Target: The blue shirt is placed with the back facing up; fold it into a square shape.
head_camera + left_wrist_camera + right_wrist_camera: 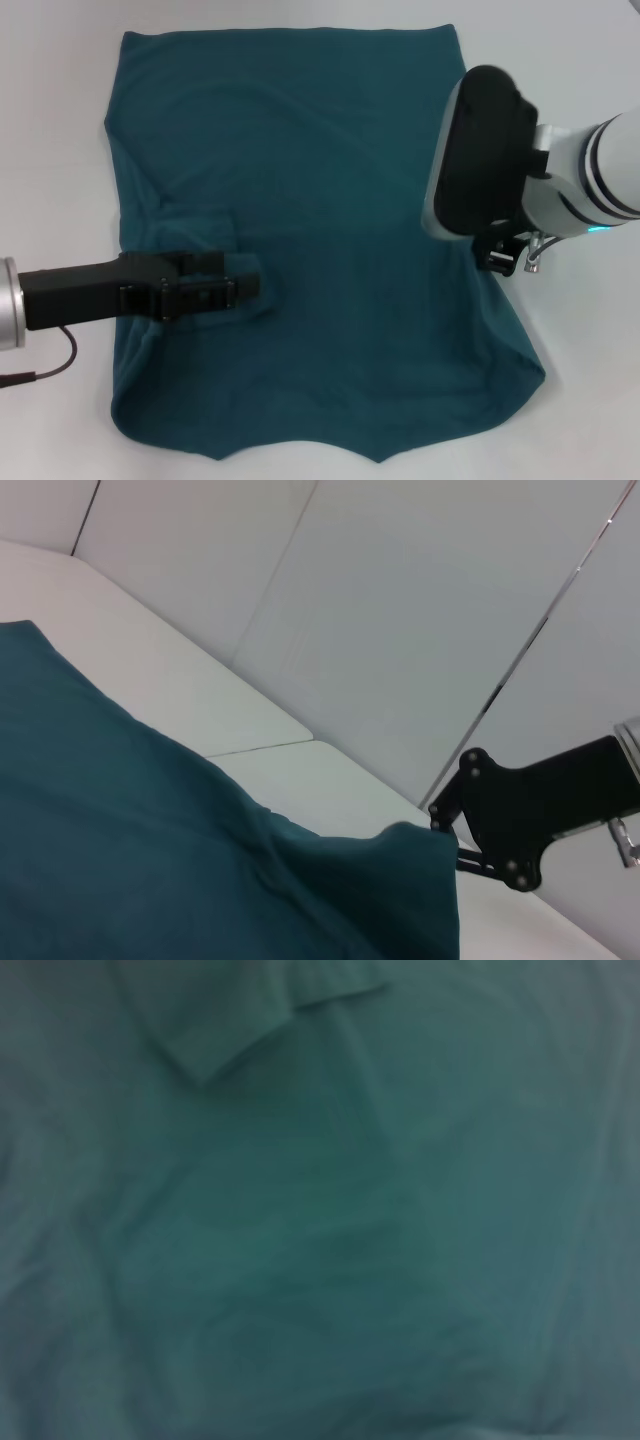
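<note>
The blue shirt [320, 160] lies spread on the white table [60, 150], plain side up, and is much bigger than both grippers. Its left sleeve [195, 232] is folded inward onto the body. My left gripper [250, 287] hovers over the cloth just in front of that sleeve, with fabric bunched under its tip. My right gripper [500, 258] sits at the shirt's right edge, mostly hidden under its wrist. In the left wrist view the shirt's edge [425, 845] rises to a peak at the right gripper [470, 855], which is shut on it. The right wrist view shows only the shirt [330, 1260].
Bare white table surrounds the shirt on all sides [585, 400]. A cable [55, 365] hangs from the left arm near the table's front left. White wall panels [400, 630] stand beyond the table's far side.
</note>
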Robot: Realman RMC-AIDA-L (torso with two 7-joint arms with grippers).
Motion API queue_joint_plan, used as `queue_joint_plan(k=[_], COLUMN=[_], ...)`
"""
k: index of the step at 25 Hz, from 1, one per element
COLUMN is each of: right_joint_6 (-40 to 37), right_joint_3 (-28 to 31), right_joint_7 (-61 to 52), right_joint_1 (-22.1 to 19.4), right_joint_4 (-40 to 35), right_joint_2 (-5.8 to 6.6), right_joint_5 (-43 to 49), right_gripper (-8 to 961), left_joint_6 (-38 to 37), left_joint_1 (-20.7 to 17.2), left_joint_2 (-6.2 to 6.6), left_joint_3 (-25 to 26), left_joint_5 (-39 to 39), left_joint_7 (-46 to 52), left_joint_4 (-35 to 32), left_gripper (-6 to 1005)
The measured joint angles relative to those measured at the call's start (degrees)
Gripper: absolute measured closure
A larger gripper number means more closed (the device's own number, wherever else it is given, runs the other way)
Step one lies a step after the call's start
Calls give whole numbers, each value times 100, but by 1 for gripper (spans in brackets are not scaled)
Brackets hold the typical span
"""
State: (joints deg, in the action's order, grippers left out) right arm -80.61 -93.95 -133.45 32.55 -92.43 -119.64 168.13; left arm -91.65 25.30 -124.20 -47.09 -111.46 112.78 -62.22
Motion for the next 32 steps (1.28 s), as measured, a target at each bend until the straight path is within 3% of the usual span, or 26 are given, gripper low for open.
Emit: queue_joint_plan(k=[10, 21, 31, 32], right_joint_6=[-568, -510, -363, -349], right_joint_3=[-96, -544, -383, -387], right_joint_7=[-32, -162, -332, -337], right_joint_1=[357, 590, 681, 681], right_joint_4=[288, 1111, 1370, 1382], right_joint_2=[70, 137, -33, -37], right_joint_5=[16, 18, -14, -16], right_gripper=[937, 934, 932, 891], left_joint_6=[-2, 12, 34, 35], left_joint_1=[-42, 1, 2, 2], left_joint_2=[1, 18, 19, 19], left_joint_3=[24, 27, 16, 16], left_joint_5=[2, 2, -20, -17], left_joint_7=[8, 7, 3, -3], left_joint_4=[0, 102, 140, 141], left_gripper=[203, 203, 202, 202])
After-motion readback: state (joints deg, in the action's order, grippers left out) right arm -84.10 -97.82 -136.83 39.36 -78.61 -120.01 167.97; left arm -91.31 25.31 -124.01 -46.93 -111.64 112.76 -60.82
